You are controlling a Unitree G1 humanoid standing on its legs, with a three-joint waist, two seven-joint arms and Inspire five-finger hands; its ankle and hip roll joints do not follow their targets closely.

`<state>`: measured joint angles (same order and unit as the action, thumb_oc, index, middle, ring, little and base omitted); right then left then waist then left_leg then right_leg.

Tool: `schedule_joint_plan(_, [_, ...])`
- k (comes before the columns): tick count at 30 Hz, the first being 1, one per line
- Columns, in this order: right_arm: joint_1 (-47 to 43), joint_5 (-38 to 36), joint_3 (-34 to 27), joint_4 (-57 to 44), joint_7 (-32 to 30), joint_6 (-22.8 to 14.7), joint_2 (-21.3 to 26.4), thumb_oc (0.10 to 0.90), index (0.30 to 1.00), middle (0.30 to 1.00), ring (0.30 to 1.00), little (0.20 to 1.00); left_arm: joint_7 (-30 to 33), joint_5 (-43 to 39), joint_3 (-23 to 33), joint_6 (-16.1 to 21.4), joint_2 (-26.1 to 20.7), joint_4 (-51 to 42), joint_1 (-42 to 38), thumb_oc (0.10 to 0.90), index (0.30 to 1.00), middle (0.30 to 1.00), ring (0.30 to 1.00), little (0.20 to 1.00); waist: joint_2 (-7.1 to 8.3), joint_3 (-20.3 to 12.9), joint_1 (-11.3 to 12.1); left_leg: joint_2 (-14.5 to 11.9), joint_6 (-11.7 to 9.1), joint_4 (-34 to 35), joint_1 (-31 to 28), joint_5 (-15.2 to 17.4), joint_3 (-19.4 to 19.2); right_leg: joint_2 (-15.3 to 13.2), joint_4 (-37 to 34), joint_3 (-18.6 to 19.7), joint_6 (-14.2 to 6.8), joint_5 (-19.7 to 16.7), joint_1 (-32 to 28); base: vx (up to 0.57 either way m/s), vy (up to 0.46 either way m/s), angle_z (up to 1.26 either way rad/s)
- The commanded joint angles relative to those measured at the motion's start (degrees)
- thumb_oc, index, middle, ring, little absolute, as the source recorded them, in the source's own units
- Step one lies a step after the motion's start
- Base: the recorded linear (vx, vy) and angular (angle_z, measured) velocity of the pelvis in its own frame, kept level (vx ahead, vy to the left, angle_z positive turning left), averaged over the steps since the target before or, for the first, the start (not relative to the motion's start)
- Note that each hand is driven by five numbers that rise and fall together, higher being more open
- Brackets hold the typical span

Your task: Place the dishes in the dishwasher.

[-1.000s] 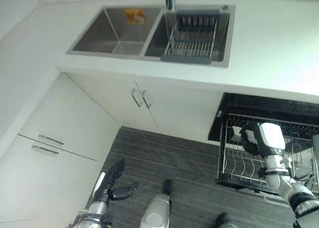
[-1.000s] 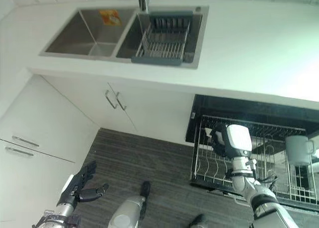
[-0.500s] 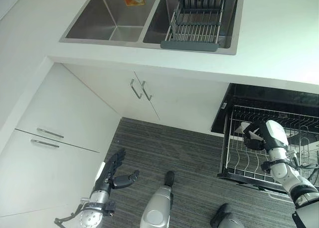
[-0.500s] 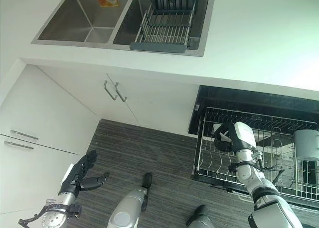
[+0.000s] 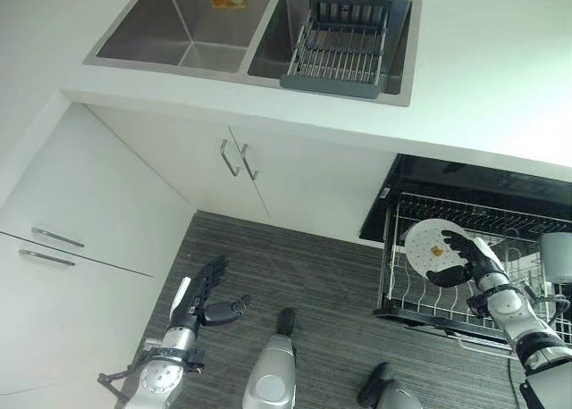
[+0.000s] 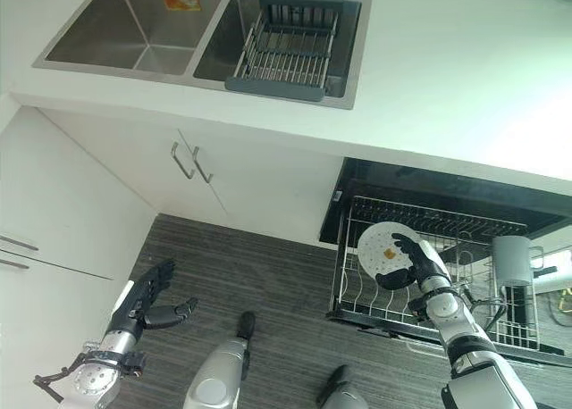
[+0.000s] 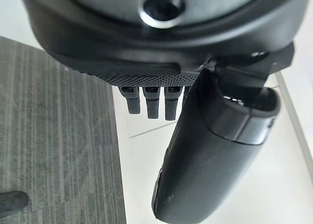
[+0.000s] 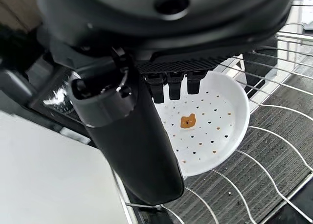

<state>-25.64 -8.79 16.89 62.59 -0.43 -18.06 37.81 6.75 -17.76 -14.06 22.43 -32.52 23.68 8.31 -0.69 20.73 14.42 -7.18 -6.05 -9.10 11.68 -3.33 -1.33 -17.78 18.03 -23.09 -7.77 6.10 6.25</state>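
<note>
right hand (image 6: 416,264) is open, fingers & thumb spread over a white plate (image 6: 382,248) that is at the left end of the pulled-out dishwasher rack (image 6: 357,295). plate is white w/ small dots & a little orange figure at its centre; in the right wrist view the plate (image 8: 210,126) shows past the fingers, wire tines of the rack beneath it. plate looks tilted, face turned up toward the head cam; can't tell if its lower edge touches the tines. the rack is a chrome wire basket sticking out of the dark dishwasher opening (image 5: 465,179) under the white countertop (image 5: 500,87). a grey cup (image 6: 512,260) stands at the rack's right end, well apart from the plate.

left hand (image 5: 204,304) hangs low over the grey striped floor (image 5: 313,284), near the white cabinet drawers (image 5: 71,248); fingers straight & relaxed, thumb out to the side, holding nothing.

up top: double steel sink (image 5: 170,29) set in the counter, w/ a grey dish-drying rack (image 5: 338,43) sitting in the right basin. cabinet doors w/ two bar handles (image 5: 234,157) below the sink.
</note>
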Motion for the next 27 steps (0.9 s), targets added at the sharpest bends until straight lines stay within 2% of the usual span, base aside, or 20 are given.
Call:
schedule_joint_plan(1, [1.15, -10.53, -4.27, -7.67, 4.32, 2.40, 2.44, 0.800, 0.900, 0.900, 0.900, 0.900, -1.36, 0.07, 4.59, 1.19, -2.67, -6.74, 2.07, 0.800, 0.900, 0.900, 0.900, 0.900, 1.36, -4.60, -0.32, -2.05, -0.59, -8.09, 0.54, 13.05, -0.02, 0.38, -0.84, 1.98, -3.27, 1.15, 0.81, 0.02, -0.018, -0.16])
schedule_joint_plan(3, [3.20, -12.71, -5.87, -13.37, 5.07, 6.71, 2.40, 0.800, 0.900, 0.900, 0.900, 0.900, -1.95, 0.77, 5.79, 0.17, -2.63, -7.78, 2.96, 0.800, 0.900, 0.900, 0.900, 0.900, 2.45, -5.19, -0.96, -2.62, -0.65, -8.09, -0.30, 13.28, -0.33, 0.97, -0.84, 2.12, -3.22, 1.22, 0.27, 0.01, -0.023, -0.14])
schedule_joint_plan(4, [3.60, -12.92, -6.08, -14.16, 5.10, 7.26, 2.39, 0.800, 0.900, 0.900, 0.900, 0.900, -2.08, 0.85, 5.96, 0.04, -2.67, -7.97, 3.14, 0.800, 0.900, 0.900, 0.900, 0.900, 2.61, -5.33, -1.04, -2.65, -0.65, -8.09, -0.29, 13.26, -0.36, 1.00, -0.84, 2.13, -3.21, 1.21, 0.29, -0.01, -0.018, -0.17])
schedule_joint_plan(7, [7.32, -15.74, -8.81, -24.20, 5.03, 14.87, 1.57, 0.800, 0.900, 0.900, 0.900, 0.900, -2.55, 1.69, 8.15, -0.97, -2.13, -9.20, 4.77, 0.800, 0.900, 0.900, 0.900, 0.900, 4.27, -5.96, -2.97, -3.69, -0.72, -8.09, -1.53, 13.48, -1.14, 1.88, -0.84, 2.92, -3.11, 1.26, -0.17, -0.01, -0.007, -0.19])
schedule_joint_plan(10, [11.40, -14.25, -11.42, -30.94, 5.44, 18.68, 1.10, 0.800, 0.900, 0.900, 0.900, 0.900, -2.59, 2.10, 9.60, -1.36, -1.37, -9.60, 5.98, 0.800, 0.900, 0.900, 0.900, 0.900, 5.28, -6.43, -4.32, -4.46, -0.71, -8.09, -2.61, 13.67, -1.90, 2.46, -0.84, 3.56, -3.11, 1.36, -0.67, -0.01, 0.017, -0.26])
schedule_joint_plan(12, [19.24, -12.89, -18.25, -42.63, 6.49, 25.58, -0.41, 0.800, 0.900, 0.900, 0.900, 0.900, -2.49, 3.29, 11.37, -0.74, 1.29, -8.67, 8.16, 0.800, 0.900, 0.900, 0.900, 0.900, 6.51, -7.57, -7.38, -5.30, -0.48, -8.09, -4.14, 14.14, -3.58, 3.59, -0.84, 5.14, -2.92, 1.82, -1.16, 0.00, 0.085, -0.42])
schedule_joint_plan(16, [26.33, -11.81, -24.63, -50.26, 7.36, 29.72, -1.26, 0.800, 0.900, 0.900, 0.900, 0.900, -2.97, 3.97, 13.29, -0.64, 2.22, -8.38, 9.25, 0.800, 0.900, 0.900, 0.900, 0.900, 7.19, -8.24, -9.93, -6.12, -0.37, -8.09, -5.27, 14.56, -5.44, 4.31, -0.84, 6.71, -2.95, 2.05, -1.19, 0.00, 0.042, -0.29])
schedule_joint_plan(19, [27.35, -11.68, -25.55, -51.32, 7.34, 30.29, -1.31, 0.800, 0.900, 0.900, 0.900, 0.900, -3.07, 4.05, 13.43, -0.67, 2.22, -8.36, 9.35, 0.800, 0.900, 0.900, 0.900, 0.900, 7.27, -8.34, -10.09, -6.21, -0.36, -8.09, -5.44, 14.66, -5.73, 4.41, -0.84, 6.95, -2.96, 2.06, -1.17, 0.00, 0.007, -0.24])
schedule_joint_plan(20, [30.42, -11.74, -28.83, -54.25, 5.62, 31.45, -1.45, 0.800, 0.900, 0.900, 0.900, 0.900, -3.38, 4.37, 14.10, -0.57, 2.57, -7.91, 9.71, 0.800, 0.900, 0.900, 0.900, 0.900, 7.53, -8.54, -11.48, -6.51, -0.35, -8.09, -6.09, 15.00, -6.77, 4.66, -0.84, 7.55, -3.10, 2.05, -1.19, 0.00, 0.019, -0.24])
schedule_joint_plan(23, [33.52, -13.11, -32.01, -55.84, 2.47, 33.04, -2.84, 0.800, 0.900, 0.900, 0.900, 0.900, -4.28, 4.58, 14.70, -0.35, 2.69, -7.89, 10.37, 0.800, 0.900, 0.900, 0.900, 0.900, 7.48, -8.90, -12.99, -7.00, -0.24, -8.09, -6.56, 15.29, -8.38, 4.79, -0.84, 8.25, -3.34, 1.96, -0.83, 0.00, 0.019, -0.17])
schedule_joint_plan(27, [36.86, -13.97, -33.26, -57.90, 1.92, 35.65, -5.13, 0.800, 0.900, 0.900, 0.900, 0.900, -4.46, 4.34, 15.09, -0.66, 2.83, -8.85, 11.23, 0.800, 0.900, 0.900, 0.900, 0.900, 7.32, -9.07, -14.16, -7.40, -0.06, -8.09, -7.11, 15.49, -9.64, 4.95, -0.84, 9.14, -3.41, 1.89, -0.54, 0.00, 0.014, -0.21])
